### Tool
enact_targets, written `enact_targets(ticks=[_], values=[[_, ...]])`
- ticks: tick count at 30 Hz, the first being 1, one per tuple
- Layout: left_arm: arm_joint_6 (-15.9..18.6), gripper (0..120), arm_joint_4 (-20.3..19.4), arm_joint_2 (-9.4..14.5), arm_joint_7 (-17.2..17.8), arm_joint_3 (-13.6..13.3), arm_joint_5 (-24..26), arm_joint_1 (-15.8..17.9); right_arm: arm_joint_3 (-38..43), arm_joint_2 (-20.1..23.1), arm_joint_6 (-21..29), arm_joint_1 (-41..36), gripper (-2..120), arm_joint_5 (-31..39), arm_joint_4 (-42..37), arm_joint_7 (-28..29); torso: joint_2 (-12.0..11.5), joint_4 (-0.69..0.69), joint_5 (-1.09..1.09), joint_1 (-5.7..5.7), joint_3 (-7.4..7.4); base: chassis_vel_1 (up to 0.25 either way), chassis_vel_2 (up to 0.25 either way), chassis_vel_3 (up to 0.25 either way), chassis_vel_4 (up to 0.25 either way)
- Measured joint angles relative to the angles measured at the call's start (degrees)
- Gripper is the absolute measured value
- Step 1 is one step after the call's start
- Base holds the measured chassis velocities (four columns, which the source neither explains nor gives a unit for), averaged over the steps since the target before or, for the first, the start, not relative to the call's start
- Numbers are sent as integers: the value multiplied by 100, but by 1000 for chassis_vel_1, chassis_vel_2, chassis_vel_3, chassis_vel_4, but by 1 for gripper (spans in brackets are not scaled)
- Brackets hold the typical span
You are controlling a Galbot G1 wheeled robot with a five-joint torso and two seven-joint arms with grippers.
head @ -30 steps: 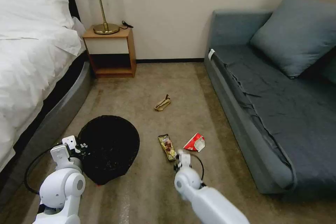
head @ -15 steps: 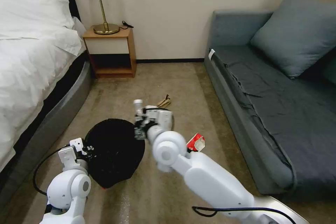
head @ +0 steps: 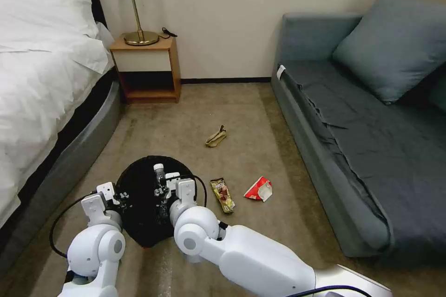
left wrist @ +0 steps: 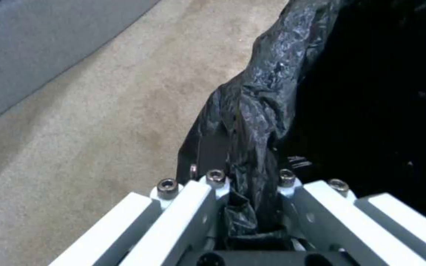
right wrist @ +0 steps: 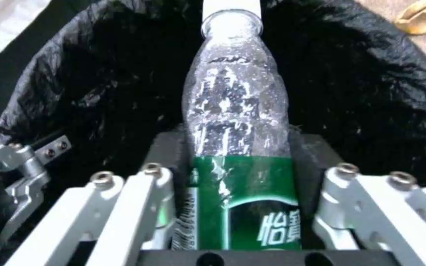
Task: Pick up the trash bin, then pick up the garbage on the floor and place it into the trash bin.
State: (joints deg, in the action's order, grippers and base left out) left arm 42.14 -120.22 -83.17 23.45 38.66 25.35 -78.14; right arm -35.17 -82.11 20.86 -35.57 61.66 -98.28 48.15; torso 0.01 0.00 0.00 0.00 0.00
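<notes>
The trash bin (head: 139, 222) is a round black bin with a glossy liner (left wrist: 272, 92), held low at my left. My left gripper (head: 117, 196) is shut on its left rim, pinching the liner between its fingers (left wrist: 245, 207). My right gripper (head: 168, 189) hangs over the bin's mouth (right wrist: 100, 92), opening around a clear bottle (right wrist: 237, 122) with a green label, neck pointing away from me (head: 159, 172). Other garbage lies on the carpet: a yellow-brown snack wrapper (head: 222, 195), a red-and-white wrapper (head: 259, 189) and a tan scrap (head: 216, 137).
A bed (head: 42, 83) runs along the left, its grey base close to the bin. A wooden nightstand (head: 147, 69) with a lamp stands at the back wall. A grey-blue sofa (head: 367, 139) lines the right. Open carpet (head: 223, 102) lies between them.
My right arm has swung left from the floor near the wrappers, carrying the bottle, and is now releasing it over the bin. The left arm and bin shifted slightly right.
</notes>
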Motion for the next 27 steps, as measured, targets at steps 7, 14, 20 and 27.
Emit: enact_targets(ticks=[7, 14, 20, 27], values=[[0, 3, -28, -17, -1, 1, -7, -11, 20, 9, 6, -9, 68, -12, -95, -43, 0, 0, 0, 0, 0, 0, 0, 0, 0], [0, 3, -49, -28, -3, 21, -11, -30, 70, 23, 9, -20, 91, -128, -162, -85, 0, 1, 0, 0, 0, 0, 0, 0, 0], [0, 3, -47, 1, -7, 98, 14, -35, 1206, 286, -321, -40, 100, -1025, -643, -852, 0, 1, 1, 0, 0, 0, 0, 0, 0], [0, 3, -47, 59, -25, 131, 41, -25, 2843, 920, -1239, -894, 100, -2773, -1311, -2117, 0, 1, 2, 0, 0, 0, 0, 0, 0]])
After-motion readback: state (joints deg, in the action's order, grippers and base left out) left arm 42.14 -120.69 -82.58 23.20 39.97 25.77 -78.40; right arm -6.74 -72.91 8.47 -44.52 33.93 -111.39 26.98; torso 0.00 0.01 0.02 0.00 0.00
